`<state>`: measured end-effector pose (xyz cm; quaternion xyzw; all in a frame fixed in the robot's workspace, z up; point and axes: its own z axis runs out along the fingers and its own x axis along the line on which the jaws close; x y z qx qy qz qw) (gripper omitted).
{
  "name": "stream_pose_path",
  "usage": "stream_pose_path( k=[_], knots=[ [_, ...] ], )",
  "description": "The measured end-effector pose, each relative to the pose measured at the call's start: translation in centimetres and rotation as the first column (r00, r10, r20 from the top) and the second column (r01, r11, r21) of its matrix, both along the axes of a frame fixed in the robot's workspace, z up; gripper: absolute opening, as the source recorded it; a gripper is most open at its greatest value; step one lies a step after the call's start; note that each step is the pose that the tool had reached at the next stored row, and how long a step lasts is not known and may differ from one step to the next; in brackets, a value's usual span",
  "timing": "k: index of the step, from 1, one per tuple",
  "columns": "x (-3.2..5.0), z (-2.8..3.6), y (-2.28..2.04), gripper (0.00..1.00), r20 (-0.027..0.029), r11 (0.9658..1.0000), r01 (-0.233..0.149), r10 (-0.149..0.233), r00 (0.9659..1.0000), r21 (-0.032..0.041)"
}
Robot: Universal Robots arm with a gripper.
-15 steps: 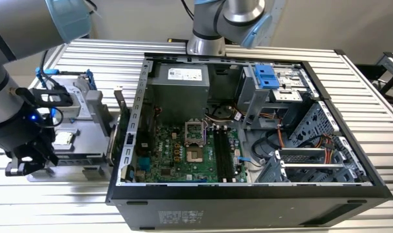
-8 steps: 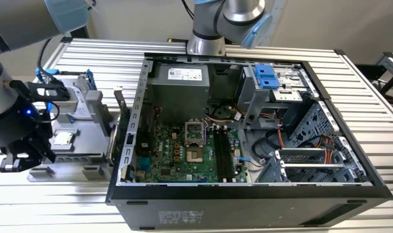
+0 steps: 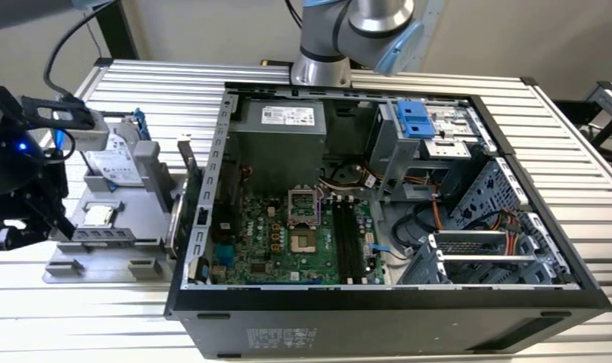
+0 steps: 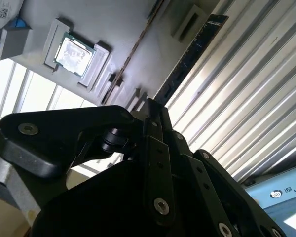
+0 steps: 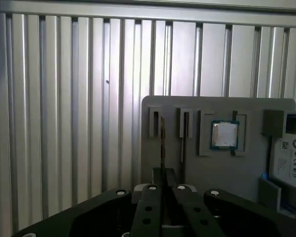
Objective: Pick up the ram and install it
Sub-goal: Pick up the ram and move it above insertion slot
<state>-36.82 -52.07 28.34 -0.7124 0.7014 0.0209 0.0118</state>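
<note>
The gripper [image 5: 163,174] is seen in both wrist views with its fingers drawn together on the ram [image 4: 187,59]. The ram is clamped at one end and projects away from the fingertips as a long, thin, dark strip. In the first wrist view the ram is seen edge-on as a narrow line rising from between the fingers, in front of the gray fixture [image 5: 246,173]. Whether its far end is seated in one of the fixture's slots or lifted clear cannot be told.

A square processor chip [image 5: 224,135] is held in a recess of the fixture, near the ram. In the exterior view, the gripper is placed at the far left of the frame, beside the fixture, on which a silver hard drive [image 3: 114,166] is also kept.

The open computer case [image 3: 386,299] is laid on the ribbed metal table [image 3: 104,325] in the middle of the exterior view. The green motherboard [image 3: 285,242] is exposed inside it, well apart from the gripper.
</note>
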Motion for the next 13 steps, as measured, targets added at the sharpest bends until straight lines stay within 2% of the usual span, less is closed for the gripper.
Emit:
stream_pose_path(
  k=[13],
  knots=[
    [0.0, 5.93, 0.0, 0.0, 0.0, 1.0, 0.0, 0.0, 1.0, 0.0]
  ],
)
